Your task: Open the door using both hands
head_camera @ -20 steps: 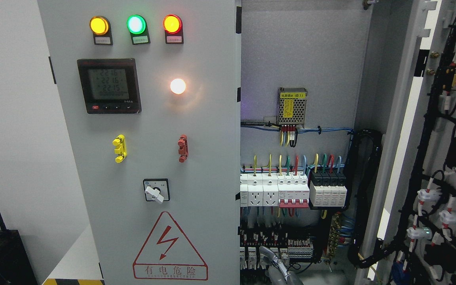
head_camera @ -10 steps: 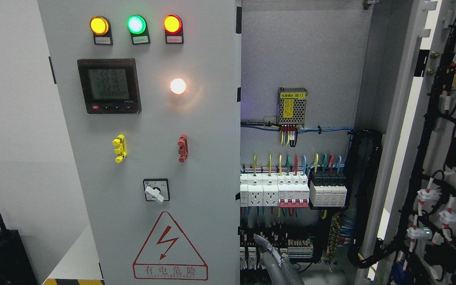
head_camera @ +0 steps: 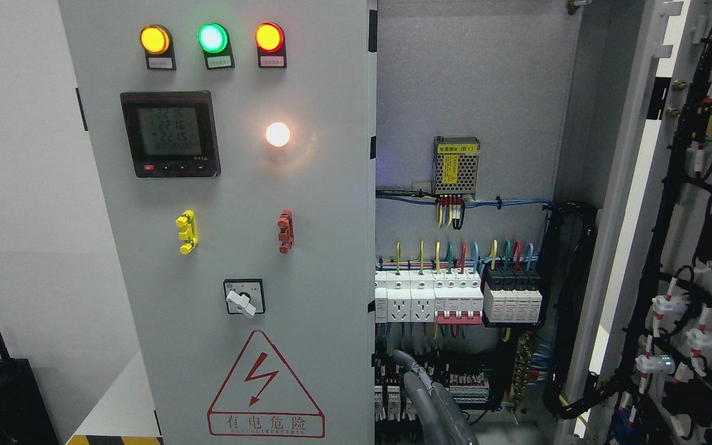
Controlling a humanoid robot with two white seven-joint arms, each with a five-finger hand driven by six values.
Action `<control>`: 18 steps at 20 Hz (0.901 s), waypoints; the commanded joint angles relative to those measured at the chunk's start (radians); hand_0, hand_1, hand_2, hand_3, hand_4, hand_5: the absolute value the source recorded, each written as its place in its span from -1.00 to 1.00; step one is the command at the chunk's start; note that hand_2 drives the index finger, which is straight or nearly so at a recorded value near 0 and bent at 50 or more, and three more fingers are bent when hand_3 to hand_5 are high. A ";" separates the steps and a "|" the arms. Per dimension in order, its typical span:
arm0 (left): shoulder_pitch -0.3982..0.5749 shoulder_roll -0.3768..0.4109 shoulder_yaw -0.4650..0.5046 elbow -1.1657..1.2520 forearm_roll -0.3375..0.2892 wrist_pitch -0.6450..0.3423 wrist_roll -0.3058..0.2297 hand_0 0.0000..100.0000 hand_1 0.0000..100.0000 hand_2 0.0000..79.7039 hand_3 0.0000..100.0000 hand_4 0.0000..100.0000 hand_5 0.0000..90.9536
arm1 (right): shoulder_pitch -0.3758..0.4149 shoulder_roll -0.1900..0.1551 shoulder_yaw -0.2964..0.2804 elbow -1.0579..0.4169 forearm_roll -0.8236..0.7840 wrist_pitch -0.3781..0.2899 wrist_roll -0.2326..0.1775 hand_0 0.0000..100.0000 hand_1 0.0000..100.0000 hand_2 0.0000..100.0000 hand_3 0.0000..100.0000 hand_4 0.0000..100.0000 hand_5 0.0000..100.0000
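Fingers point(head_camera: 415, 377) of a grey hand point(head_camera: 433, 405) point up, extended together, holding nothing, beside the left door point(head_camera: 238, 247).

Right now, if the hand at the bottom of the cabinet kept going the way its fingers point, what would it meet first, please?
Probably the terminal blocks just above the hand, then the white sockets; depth is unclear.

On the closed door's warning triangle point(head_camera: 266, 386) you can read 有电危险; the meter point(head_camera: 170, 133) shows 2216, 2216, 2215. The power module's label point(head_camera: 456, 149) ends in (B1).
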 commanded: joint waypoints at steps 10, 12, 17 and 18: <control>0.000 -0.026 -0.015 0.000 0.000 0.001 -0.001 -1.00 -1.00 -1.00 -1.00 -1.00 -1.00 | -0.090 -0.002 0.012 0.144 -0.030 0.009 0.002 -0.24 -1.00 -1.00 -1.00 -1.00 -1.00; 0.000 -0.026 -0.015 0.000 0.000 0.001 -0.001 -1.00 -1.00 -1.00 -1.00 -1.00 -1.00 | -0.102 -0.004 0.013 0.146 -0.069 0.025 0.002 -0.24 -1.00 -1.00 -1.00 -1.00 -1.00; 0.000 -0.026 -0.015 0.000 0.000 0.001 -0.001 -1.00 -1.00 -1.00 -1.00 -1.00 -1.00 | -0.110 -0.005 0.016 0.144 -0.096 0.046 0.002 -0.24 -1.00 -1.00 -1.00 -1.00 -1.00; 0.000 -0.026 -0.014 0.000 0.000 0.001 -0.001 -1.00 -1.00 -1.00 -1.00 -1.00 -1.00 | -0.111 -0.007 0.016 0.144 -0.097 0.046 0.002 -0.24 -1.00 -1.00 -1.00 -1.00 -1.00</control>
